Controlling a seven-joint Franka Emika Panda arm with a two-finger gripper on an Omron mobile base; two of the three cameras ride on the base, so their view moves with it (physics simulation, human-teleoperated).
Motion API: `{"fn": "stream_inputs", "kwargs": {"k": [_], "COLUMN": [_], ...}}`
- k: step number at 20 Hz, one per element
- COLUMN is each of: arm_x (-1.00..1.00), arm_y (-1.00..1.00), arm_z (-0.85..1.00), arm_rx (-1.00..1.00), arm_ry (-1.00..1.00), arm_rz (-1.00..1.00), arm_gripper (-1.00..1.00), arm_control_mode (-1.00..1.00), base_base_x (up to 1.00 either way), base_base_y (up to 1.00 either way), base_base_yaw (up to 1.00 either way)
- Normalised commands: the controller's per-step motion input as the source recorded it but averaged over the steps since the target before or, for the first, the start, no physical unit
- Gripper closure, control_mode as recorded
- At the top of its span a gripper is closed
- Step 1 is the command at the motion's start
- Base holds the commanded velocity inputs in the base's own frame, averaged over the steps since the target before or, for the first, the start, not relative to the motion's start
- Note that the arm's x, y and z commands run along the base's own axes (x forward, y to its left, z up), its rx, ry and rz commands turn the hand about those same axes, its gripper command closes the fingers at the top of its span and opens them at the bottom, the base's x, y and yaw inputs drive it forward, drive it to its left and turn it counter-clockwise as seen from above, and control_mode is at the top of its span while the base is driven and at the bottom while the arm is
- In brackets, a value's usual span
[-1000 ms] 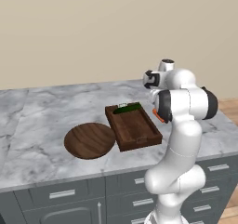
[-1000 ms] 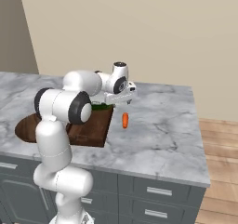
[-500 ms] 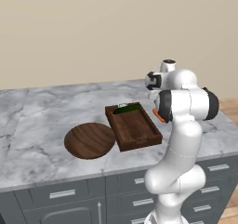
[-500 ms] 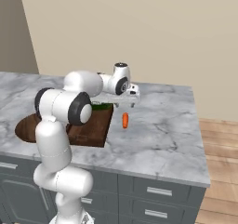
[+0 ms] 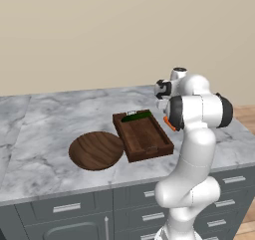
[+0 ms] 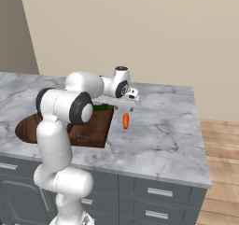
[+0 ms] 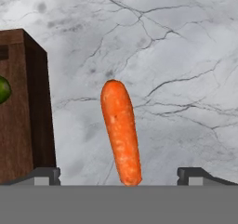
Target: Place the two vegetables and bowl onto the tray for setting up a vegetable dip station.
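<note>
Hand view has your jaws spread wide and empty over the carrot [image 7: 121, 132], which lies on the tabletop [image 7: 176, 56] just beside the tray [image 7: 21, 107]. I'd drop straight down, keep it centred between the fingertips [image 7: 46, 174], and pinch its middle.

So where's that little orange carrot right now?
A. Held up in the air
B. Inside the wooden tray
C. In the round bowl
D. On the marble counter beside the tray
D: the carrot lies on the counter, just outside the tray.
</note>
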Motion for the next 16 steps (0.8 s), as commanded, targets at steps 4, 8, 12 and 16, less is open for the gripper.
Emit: {"fn": "stream_inputs", "kwargs": {"k": [4,8,12,16], "arm_x": [0.0,0.0,0.01,0.13], "arm_y": [0.0,0.0,0.0,0.0], "arm_z": [-0.19,-0.3,-0.31,-0.28], "arm_rx": [0.09,0.03,0.0,0.0], "arm_ry": [0.12,0.03,0.0,0.0], "arm_rz": [0.0,0.0,0.0,0.0], "arm_gripper": [-1.0,-1.0,-1.0,-1.0], "arm_control_mode": [-1.0,-1.0,-1.0,-1.0], "base_base_x": [0.0,0.0,0.0,0.0], "base_base_y": [0.0,0.0,0.0,0.0], "base_base_yaw": [0.0,0.0,0.0,0.0]}}
